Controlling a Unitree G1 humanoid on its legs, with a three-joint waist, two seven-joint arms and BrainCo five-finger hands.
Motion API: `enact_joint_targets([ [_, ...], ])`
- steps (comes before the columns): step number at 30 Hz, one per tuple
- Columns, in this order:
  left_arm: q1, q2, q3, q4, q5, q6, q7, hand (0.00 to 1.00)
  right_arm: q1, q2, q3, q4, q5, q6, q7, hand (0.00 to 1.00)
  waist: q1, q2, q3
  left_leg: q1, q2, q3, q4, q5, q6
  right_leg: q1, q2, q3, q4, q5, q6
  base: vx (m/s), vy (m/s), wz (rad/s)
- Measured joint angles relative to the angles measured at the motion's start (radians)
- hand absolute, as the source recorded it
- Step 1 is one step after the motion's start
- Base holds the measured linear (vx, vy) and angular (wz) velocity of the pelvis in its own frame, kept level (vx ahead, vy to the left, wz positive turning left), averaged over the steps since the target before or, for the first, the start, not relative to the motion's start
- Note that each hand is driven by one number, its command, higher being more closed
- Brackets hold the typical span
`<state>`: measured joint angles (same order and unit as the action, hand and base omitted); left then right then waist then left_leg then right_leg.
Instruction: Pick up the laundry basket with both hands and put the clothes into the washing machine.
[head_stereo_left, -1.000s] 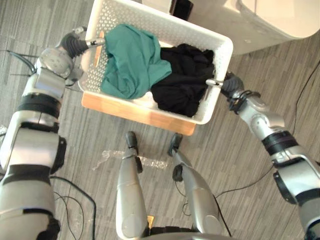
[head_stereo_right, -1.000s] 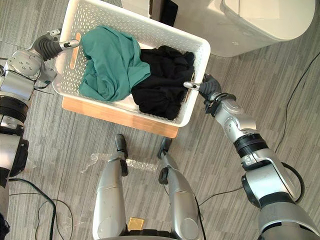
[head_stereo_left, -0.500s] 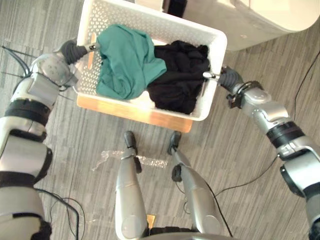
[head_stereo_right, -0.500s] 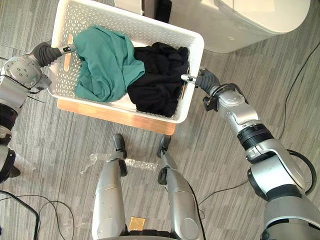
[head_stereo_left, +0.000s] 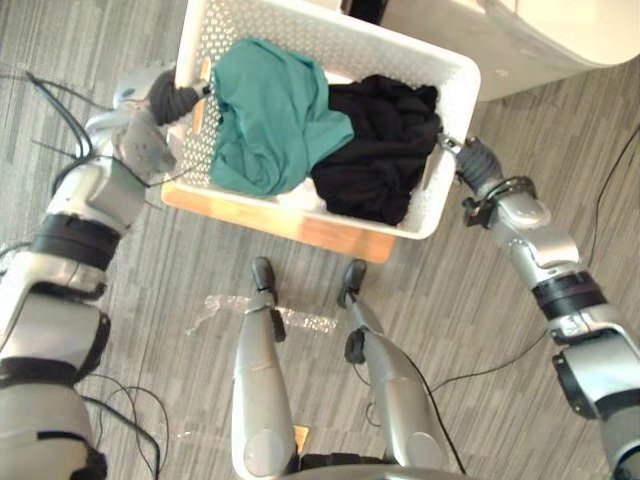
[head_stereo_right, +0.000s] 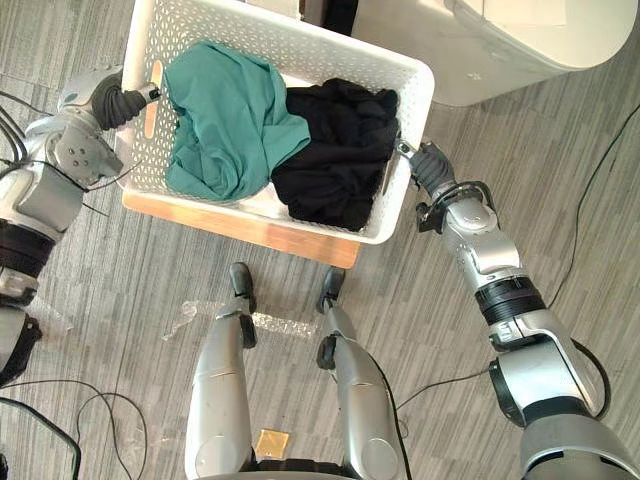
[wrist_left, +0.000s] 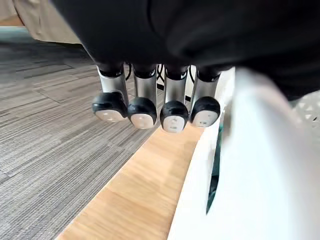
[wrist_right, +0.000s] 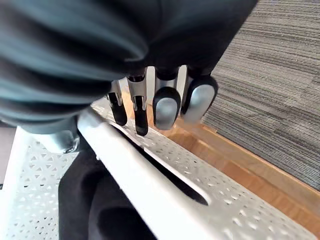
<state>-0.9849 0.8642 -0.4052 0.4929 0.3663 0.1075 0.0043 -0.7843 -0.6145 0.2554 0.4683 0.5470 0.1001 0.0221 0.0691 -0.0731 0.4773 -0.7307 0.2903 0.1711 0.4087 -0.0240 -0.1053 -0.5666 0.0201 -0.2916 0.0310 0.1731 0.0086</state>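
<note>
The white perforated laundry basket (head_stereo_left: 455, 85) stands on a low wooden board (head_stereo_left: 300, 228) and holds a teal garment (head_stereo_left: 265, 120) and a black garment (head_stereo_left: 380, 150). My left hand (head_stereo_left: 172, 100) is at the basket's left end by the handle slot. Its fingers (wrist_left: 142, 107) are curled tight beside the white wall (wrist_left: 250, 165). My right hand (head_stereo_left: 478, 162) is at the right end. There its fingers (wrist_right: 165, 105) curl under the rim (wrist_right: 150, 185) at the handle slot, with the thumb on the inner side.
The cream washing machine (head_stereo_left: 540, 40) stands just behind the basket at the upper right. A scrap of clear plastic wrap (head_stereo_left: 215, 310) lies on the grey floor in front of the board.
The fingers of both hands have curled in at the basket's two ends. The whole view is nearly the same, and the basket still sits on the board.
</note>
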Motion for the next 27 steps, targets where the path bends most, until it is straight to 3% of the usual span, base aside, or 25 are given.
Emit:
enact_joint_targets([
  [4, 0.191, -0.139, 0.223, -0.153, -0.018, 0.004, 0.033, 1.00, 0.084, 0.011, -0.083, -0.109, -0.001, 0.034, -0.030, 1.00, 0.005, 0.000, 0.000, 0.015, 0.002, 0.025, 0.012, 0.000, 0.000, 0.007, -0.003, 0.016, 0.007, 0.001, -0.002, 0.03, 0.006, -0.10],
  [7, 0.327, -0.271, 0.353, -0.225, -0.201, 0.005, 0.077, 1.00, 0.163, 0.014, -0.126, -0.232, -0.003, 0.072, -0.046, 1.00, 0.004, 0.003, 0.002, 0.100, 0.002, 0.052, 0.001, -0.001, 0.001, 0.049, -0.013, 0.029, 0.051, -0.009, -0.013, 0.04, 0.024, -0.13],
  [9, 0.408, -0.289, 0.384, -0.296, -0.287, 0.002, 0.095, 1.00, 0.228, 0.009, -0.159, -0.337, -0.004, 0.072, -0.049, 1.00, 0.000, 0.003, 0.002, 0.174, -0.013, 0.069, -0.024, -0.005, 0.005, 0.086, -0.030, 0.039, 0.090, -0.050, -0.026, 0.04, 0.016, -0.03],
  [13, 0.529, -0.289, 0.420, -0.467, -0.488, -0.050, 0.096, 1.00, 0.353, -0.008, -0.234, -0.502, 0.006, 0.068, -0.062, 1.00, -0.003, 0.016, -0.004, 0.272, -0.031, 0.079, -0.041, -0.012, 0.007, 0.151, -0.043, 0.048, 0.135, -0.095, -0.025, 0.01, 0.003, 0.02],
  [15, 0.631, -0.309, 0.429, -0.545, -0.554, -0.071, 0.086, 1.00, 0.433, -0.009, -0.270, -0.540, 0.024, 0.059, -0.037, 1.00, -0.008, 0.033, -0.021, 0.348, -0.053, 0.077, -0.077, -0.015, 0.006, 0.209, -0.054, 0.050, 0.135, -0.111, -0.014, 0.03, 0.012, 0.12],
  [16, 0.701, -0.364, 0.430, -0.576, -0.571, -0.074, 0.083, 1.00, 0.502, -0.006, -0.289, -0.556, 0.027, 0.058, -0.016, 1.00, -0.021, 0.054, -0.070, 0.366, -0.068, 0.074, -0.098, -0.019, 0.008, 0.222, -0.065, 0.048, 0.133, -0.120, -0.014, 0.06, 0.032, 0.21],
  [18, 0.830, -0.466, 0.455, -0.635, -0.591, -0.074, 0.083, 1.00, 0.592, 0.030, -0.301, -0.578, 0.020, 0.057, 0.007, 1.00, -0.030, 0.087, -0.119, 0.418, -0.088, 0.074, -0.128, -0.020, 0.010, 0.264, -0.077, 0.049, 0.124, -0.131, -0.003, 0.11, 0.049, 0.12],
  [20, 0.977, -0.607, 0.461, -0.718, -0.593, -0.075, 0.083, 1.00, 0.726, 0.130, -0.335, -0.581, -0.015, 0.065, 0.030, 1.00, -0.031, 0.118, -0.177, 0.479, -0.100, 0.074, -0.143, -0.026, 0.020, 0.318, -0.086, 0.049, 0.124, -0.150, 0.010, 0.16, 0.067, 0.04],
  [24, 1.177, -0.708, 0.463, -0.768, -0.568, -0.065, 0.050, 1.00, 0.845, 0.275, -0.366, -0.579, -0.099, 0.070, 0.049, 1.00, -0.050, 0.132, -0.230, 0.564, -0.119, 0.075, -0.175, -0.038, 0.024, 0.384, -0.091, 0.053, 0.119, -0.164, 0.014, 0.11, 0.037, -0.02],
  [27, 1.273, -0.758, 0.459, -0.768, -0.544, -0.035, 0.015, 1.00, 0.942, 0.370, -0.386, -0.579, -0.137, 0.073, 0.052, 1.00, -0.053, 0.123, -0.275, 0.639, -0.133, 0.078, -0.210, -0.046, 0.026, 0.449, -0.093, 0.061, 0.086, -0.173, 0.029, 0.06, 0.035, -0.01],
])
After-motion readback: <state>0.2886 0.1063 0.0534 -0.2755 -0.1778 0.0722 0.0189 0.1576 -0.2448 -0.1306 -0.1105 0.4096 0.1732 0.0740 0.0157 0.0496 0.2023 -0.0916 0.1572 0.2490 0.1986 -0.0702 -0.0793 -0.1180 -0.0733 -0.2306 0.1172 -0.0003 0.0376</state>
